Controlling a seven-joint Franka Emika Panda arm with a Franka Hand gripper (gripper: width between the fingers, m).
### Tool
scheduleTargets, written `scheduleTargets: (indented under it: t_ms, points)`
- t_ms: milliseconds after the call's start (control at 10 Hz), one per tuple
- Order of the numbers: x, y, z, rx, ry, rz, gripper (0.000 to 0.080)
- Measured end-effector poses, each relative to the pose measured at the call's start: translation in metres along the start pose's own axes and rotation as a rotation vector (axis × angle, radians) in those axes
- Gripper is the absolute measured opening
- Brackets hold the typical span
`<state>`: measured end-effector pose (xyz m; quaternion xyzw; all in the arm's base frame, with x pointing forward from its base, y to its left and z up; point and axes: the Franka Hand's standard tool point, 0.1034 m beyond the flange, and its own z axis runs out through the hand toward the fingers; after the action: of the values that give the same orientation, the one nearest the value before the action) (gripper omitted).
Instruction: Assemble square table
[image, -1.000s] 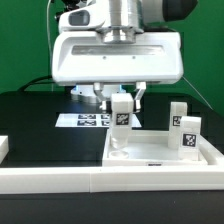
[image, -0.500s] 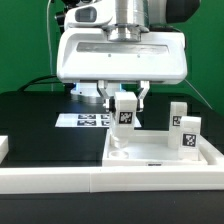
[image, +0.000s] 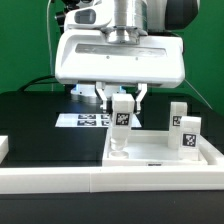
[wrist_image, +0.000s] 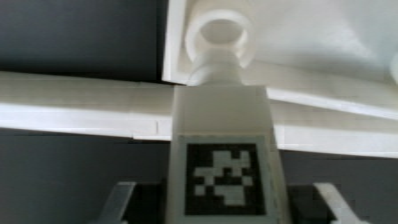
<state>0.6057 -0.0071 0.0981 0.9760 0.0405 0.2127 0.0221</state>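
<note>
Behind the long white border rail, we see the large white plastic square tray-like table top (image: 160, 158) on the black table (image: 40, 120). Above its corner, the gripper (image: 121, 100) is clamped on an upright white tagged leg post (image: 121, 115); two posts (image: 181, 130) stand to the right.

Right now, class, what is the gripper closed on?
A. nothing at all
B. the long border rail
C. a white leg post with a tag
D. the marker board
C: the gripper is clamped on a tagged white leg post above the square table top.
</note>
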Motion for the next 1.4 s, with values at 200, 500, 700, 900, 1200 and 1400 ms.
scheduleTargets:
  t_ms: [200, 500, 700, 900, 1200, 1400]
  points:
    - [-0.001, 0.008, 0.001, -0.024, 0.028, -0.002, 0.029]
    - [-0.002, 0.008, 0.001, -0.029, 0.035, 0.002, 0.029]
    - [-0.003, 0.002, 0.003, -0.024, 0.033, 0.0, 0.029]
    - [-0.006, -0.007, 0.007, -0.015, 0.027, -0.007, 0.029]
    - [-0.01, -0.007, 0.011, -0.016, 0.018, -0.007, 0.029]
    - [-0.014, -0.007, 0.014, -0.017, 0.01, -0.009, 0.029]
